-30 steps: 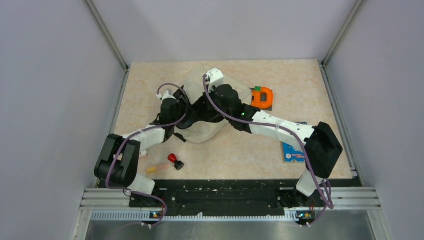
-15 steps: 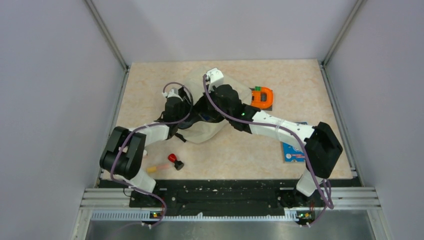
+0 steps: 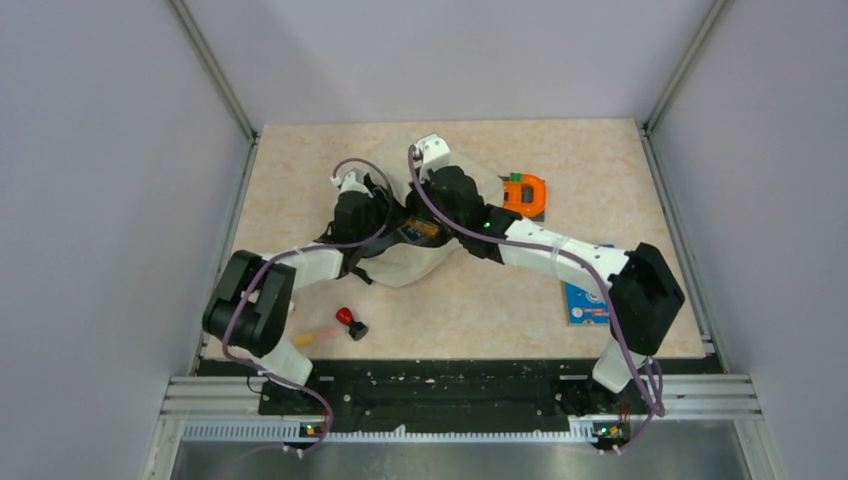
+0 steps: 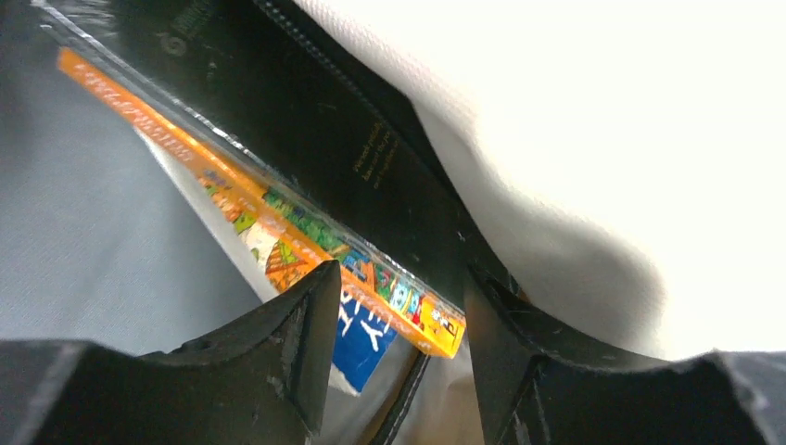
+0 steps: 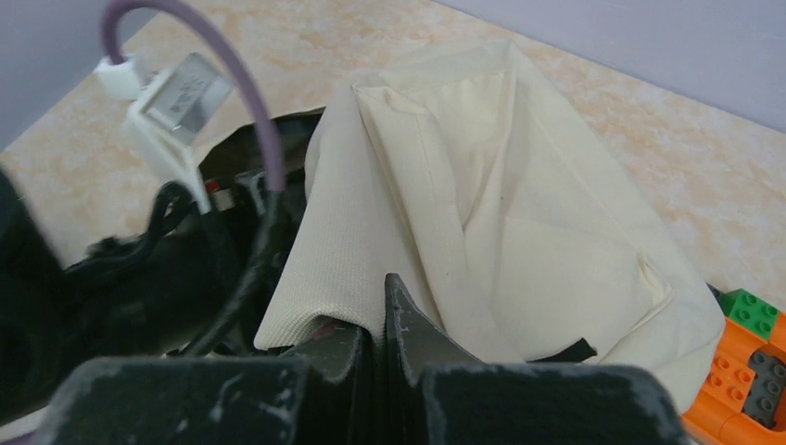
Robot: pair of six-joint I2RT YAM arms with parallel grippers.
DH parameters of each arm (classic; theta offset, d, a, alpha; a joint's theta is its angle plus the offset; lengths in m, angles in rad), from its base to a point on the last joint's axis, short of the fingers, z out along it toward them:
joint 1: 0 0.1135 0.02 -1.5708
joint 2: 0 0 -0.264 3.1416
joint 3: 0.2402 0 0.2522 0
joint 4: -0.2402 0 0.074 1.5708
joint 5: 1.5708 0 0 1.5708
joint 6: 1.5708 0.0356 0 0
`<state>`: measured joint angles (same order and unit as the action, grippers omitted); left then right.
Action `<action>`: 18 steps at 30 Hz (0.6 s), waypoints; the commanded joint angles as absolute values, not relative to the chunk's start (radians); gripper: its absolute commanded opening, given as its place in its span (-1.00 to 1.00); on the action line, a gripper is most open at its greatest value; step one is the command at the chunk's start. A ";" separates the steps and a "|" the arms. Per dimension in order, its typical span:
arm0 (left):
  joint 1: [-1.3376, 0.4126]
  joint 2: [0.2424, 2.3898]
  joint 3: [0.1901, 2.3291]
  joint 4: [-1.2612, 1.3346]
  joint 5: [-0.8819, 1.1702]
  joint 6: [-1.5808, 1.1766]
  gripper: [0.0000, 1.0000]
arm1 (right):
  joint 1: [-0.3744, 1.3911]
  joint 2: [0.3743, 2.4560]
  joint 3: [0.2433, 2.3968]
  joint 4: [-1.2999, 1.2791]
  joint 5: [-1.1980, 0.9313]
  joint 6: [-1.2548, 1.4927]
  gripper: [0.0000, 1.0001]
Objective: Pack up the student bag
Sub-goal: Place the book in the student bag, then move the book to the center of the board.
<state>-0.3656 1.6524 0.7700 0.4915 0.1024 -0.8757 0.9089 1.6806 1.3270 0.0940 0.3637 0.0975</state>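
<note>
At the table's [image 3: 620, 170] near-left, about 7 o'clock from the bag, lie a small red-and-black piece [image 3: 348, 319] and, close by, a yellow-orange stick [image 3: 308, 337]. The left arm reaches in from 8 o'clock to the student bag [image 3: 412, 265], which sits a little toward 11 o'clock of the table's middle — cream cloth, slumped, its mouth between the two wrists.

In the left wrist view the left gripper [image 4: 400, 278] is down in that mouth. Its jaws stand partway apart with the corner of a book [image 4: 283, 243] between them: orange edge, blue cover. Whether the fingers press the book cannot be told. Grey lining shows at 9 o'clock of the book, pale bag cloth at 2 o'clock.

The right gripper [image 5: 375, 306] comes in from 4 o'clock, its jaws closed narrow on the hem of the cream cloth — pinching that edge.

At 3 o'clock of the bag, apart from it, an orange brick build [image 3: 524, 192] stands on a dark plate. Farther toward 4 o'clock a blue card [image 3: 582, 303] lies flat, partly under the right arm.
</note>
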 commanded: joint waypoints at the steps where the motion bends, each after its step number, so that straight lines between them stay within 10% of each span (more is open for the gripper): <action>1: -0.368 1.489 0.691 0.541 0.037 -0.801 0.17 | 0.845 1.712 1.435 0.041 0.341 0.150 -1.00; 10: -0.370 1.194 0.539 0.366 -0.029 -0.721 0.30 | 0.616 1.872 1.530 -0.108 0.221 0.298 -0.83; 16: -0.371 1.132 0.541 0.316 0.061 -0.706 0.35 | 0.541 1.952 1.572 -0.182 0.083 0.278 -0.46; 18: -0.372 1.146 0.558 0.321 0.096 -0.707 0.35 | 0.540 1.934 1.558 -0.192 0.038 0.248 -0.05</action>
